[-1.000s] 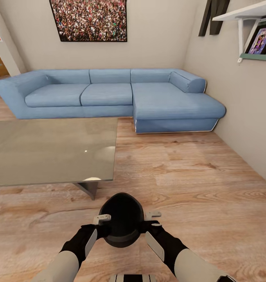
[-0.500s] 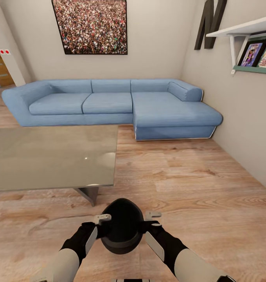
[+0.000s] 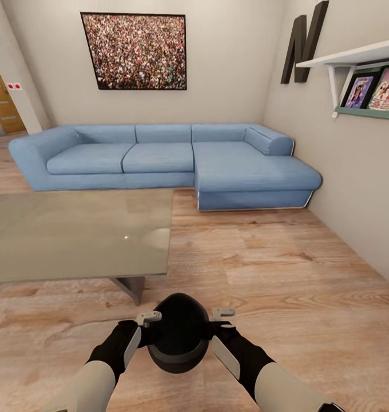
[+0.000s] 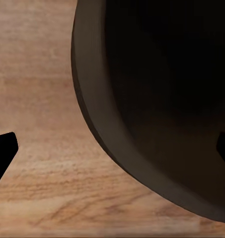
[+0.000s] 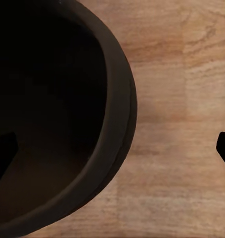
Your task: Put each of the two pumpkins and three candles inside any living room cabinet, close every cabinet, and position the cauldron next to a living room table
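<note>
The matte black cauldron (image 3: 180, 335) stands between my two arms on the wood floor, a little in front of the near corner of the glass-topped table (image 3: 74, 234). My left gripper (image 3: 156, 322) straddles the pot's left wall, one finger outside and one inside. My right gripper (image 3: 215, 319) does the same on the right wall. In the left wrist view the left gripper (image 4: 112, 148) has its fingers far apart, with the cauldron (image 4: 157, 99) wall between them. The right gripper (image 5: 114, 148) also stands wide across the cauldron (image 5: 57, 99) rim. No pumpkins, candles or cabinet are in view.
A blue corner sofa (image 3: 160, 157) runs along the back wall under a framed crowd picture (image 3: 134, 51). A wall with a shelf (image 3: 360, 57) of books closes the right side. Bare wood floor (image 3: 274, 269) lies between table, sofa and wall.
The whole picture has shifted downward, so the camera has moved; more of the wall and the letter N shows. The cauldron stays between both grippers.
</note>
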### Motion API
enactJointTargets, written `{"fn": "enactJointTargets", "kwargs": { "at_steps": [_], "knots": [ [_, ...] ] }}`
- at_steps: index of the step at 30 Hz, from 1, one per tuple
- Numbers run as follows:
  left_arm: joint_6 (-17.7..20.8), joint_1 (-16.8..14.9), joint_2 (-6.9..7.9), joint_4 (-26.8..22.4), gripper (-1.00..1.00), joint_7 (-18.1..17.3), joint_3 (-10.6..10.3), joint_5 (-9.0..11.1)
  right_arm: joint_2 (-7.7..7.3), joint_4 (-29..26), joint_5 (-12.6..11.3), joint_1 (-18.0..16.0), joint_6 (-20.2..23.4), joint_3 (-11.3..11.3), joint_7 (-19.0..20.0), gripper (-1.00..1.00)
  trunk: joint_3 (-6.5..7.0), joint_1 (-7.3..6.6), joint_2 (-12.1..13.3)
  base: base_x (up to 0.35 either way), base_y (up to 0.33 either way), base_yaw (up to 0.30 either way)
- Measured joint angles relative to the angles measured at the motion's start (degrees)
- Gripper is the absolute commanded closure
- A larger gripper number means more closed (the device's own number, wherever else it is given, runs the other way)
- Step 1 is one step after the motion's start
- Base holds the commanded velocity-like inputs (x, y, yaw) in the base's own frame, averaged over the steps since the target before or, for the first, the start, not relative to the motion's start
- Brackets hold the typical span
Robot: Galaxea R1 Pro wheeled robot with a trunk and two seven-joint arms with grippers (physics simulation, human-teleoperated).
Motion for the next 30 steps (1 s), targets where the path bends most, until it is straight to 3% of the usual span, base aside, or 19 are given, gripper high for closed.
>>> {"fn": "enactJointTargets", "kwargs": {
  "at_steps": [6,10,12,24,30],
  "knots": [
    [4.9,0.0,0.0,-3.7,-1.0,-0.1,0.0,0.0,0.0,-0.2,0.0,0.0,0.2,-0.1,0.0,-1.0,1.08,-1.32,2.4,0.0,0.0,0.0],
    [6.1,0.0,0.02,-4.4,-1.0,0.0,0.3,0.0,0.0,-0.2,0.0,0.0,0.2,-0.1,0.1,-1.0,1.8,-2.2,4.0,0.0,0.0,0.0],
    [7.4,0.0,0.39,-4.6,-1.0,0.0,2.2,-0.1,0.0,-0.2,0.0,0.0,0.8,-0.1,0.0,-1.0,2.15,-2.64,4.8,0.0,0.0,0.0],
    [9.8,0.0,1.14,-6.1,-1.0,0.0,2.8,0.0,0.0,-3.9,-0.1,0.0,2.3,-0.2,-0.2,-1.0,4.31,-5.27,9.6,0.0,0.0,0.0],
    [11.4,0.0,1.34,-6.3,-1.0,0.0,2.8,-0.1,0.0,-5.0,0.0,0.0,6.6,-0.2,-0.4,-1.0,5.39,-6.59,12.0,-0.003,0.0,0.0]
  ]
}}
